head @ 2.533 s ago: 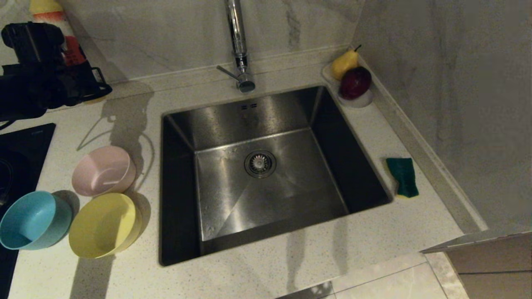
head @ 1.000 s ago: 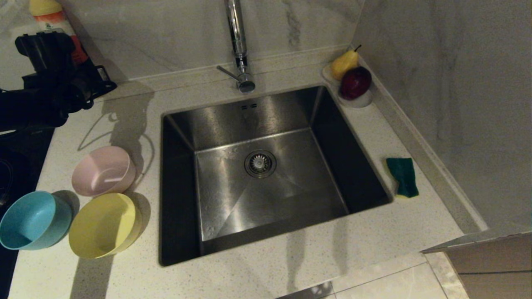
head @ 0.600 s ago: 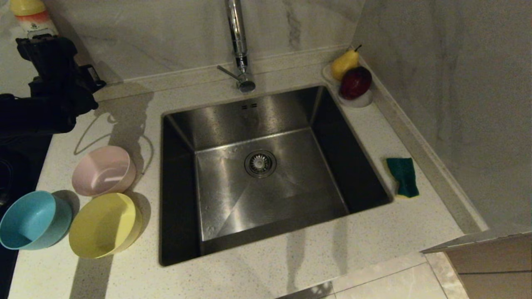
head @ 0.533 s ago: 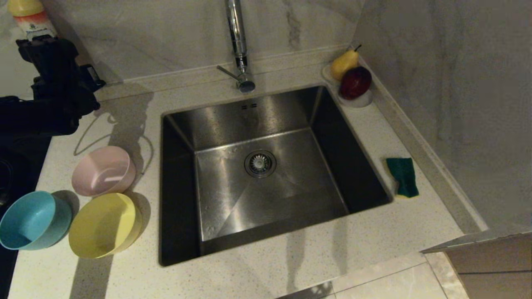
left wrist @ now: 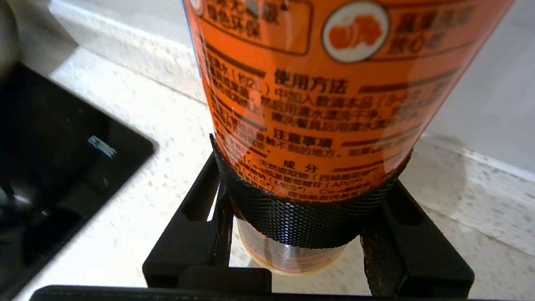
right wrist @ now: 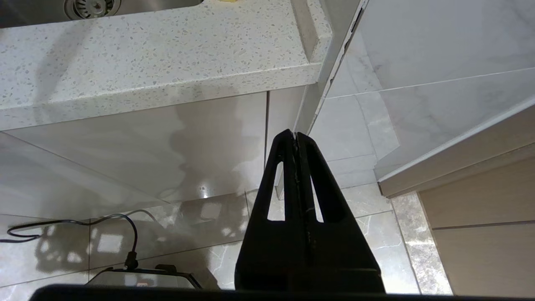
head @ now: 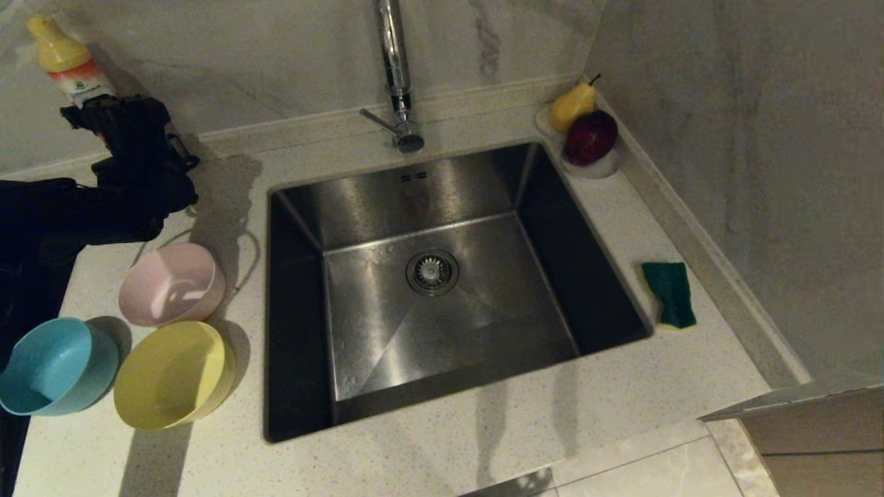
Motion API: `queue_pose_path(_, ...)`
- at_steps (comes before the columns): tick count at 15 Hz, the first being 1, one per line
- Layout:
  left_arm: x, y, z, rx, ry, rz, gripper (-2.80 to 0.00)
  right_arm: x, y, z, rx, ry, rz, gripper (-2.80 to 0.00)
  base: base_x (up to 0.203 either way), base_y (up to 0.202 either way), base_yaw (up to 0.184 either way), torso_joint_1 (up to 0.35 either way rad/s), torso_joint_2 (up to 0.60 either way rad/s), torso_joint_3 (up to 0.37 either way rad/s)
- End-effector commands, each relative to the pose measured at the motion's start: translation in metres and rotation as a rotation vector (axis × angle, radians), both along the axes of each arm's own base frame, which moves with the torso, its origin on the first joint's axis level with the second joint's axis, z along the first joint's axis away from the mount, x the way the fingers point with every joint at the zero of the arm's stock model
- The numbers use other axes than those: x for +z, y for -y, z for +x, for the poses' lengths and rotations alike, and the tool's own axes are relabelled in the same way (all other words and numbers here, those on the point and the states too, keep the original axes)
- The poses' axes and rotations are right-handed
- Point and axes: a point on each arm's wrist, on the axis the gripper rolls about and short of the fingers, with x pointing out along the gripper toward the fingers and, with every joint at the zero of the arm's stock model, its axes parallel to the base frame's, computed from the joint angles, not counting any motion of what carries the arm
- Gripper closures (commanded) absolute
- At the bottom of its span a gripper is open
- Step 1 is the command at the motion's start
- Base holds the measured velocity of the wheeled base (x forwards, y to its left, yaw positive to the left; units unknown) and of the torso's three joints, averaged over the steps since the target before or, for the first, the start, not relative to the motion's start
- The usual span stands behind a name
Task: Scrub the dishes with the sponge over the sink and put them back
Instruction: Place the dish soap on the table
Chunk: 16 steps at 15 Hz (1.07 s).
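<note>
Left gripper (left wrist: 292,234): clamped around the lower body of the orange detergent bottle (left wrist: 330,96), fingers (left wrist: 200,225) on either side; in the head view, well left of the sink, beyond the bowls, near the back wall.
Detergent bottle: yellow cap and white-and-orange neck showing above the gripper in the head view (head: 65,65); whether its base touches the counter cannot be told.
Right gripper (right wrist: 297,144): fingers pressed together, holding nothing; hanging above counter height, past the front edge on the sink's right, over the tiled floor.
Sink (head: 304,207): steel basin set in the speckled counter (head: 449,442), round drain strainer (head: 432,272) at its centre, chrome tap (head: 395,76) behind it.
Pink bowl (head: 171,284): on the counter just left of the sink, standing upright.
Yellow bowl (head: 173,373): left of the sink, nearer the robot than the pink bowl and touching it.
Blue bowl (head: 55,366): left of the yellow bowl, farthest of the three from the sink, partly over the black stove top (head: 14,290).
Sponge (head: 668,293): green side up, flat on the counter just right of the sink, well apart from both grippers.
White dish (head: 601,166): at the sink's far right corner, with a yellow pear (head: 572,105) and a dark red fruit (head: 590,137).
</note>
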Motion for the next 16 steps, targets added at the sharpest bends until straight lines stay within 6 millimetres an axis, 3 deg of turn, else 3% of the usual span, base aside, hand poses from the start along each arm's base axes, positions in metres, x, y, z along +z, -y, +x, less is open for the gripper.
queue_pose_path(1, -0.001, 0.007, 0.003, 0.006, 0.016, -0.005, 0.0, 0.0, 0.0, 0.0, 0.0, 0.0, 0.0, 0.0, 0.0, 0.0, 0.0, 0.0, 0.0, 0.0)
queue_pose_path(6, -0.001, 0.006, 0.003, 0.019, 0.034, -0.023, 0.0, 0.0, 0.0, 0.0, 0.0, 0.0, 0.0, 0.0, 0.0, 0.0, 0.0, 0.0, 0.0, 0.0)
queue_pose_path(16, -0.022, 0.005, 0.013, 0.055, 0.003, -0.041, 0.0, 0.0, 0.0, 0.0, 0.0, 0.0, 0.0, 0.0, 0.0, 0.0, 0.0, 0.0, 0.0, 0.0)
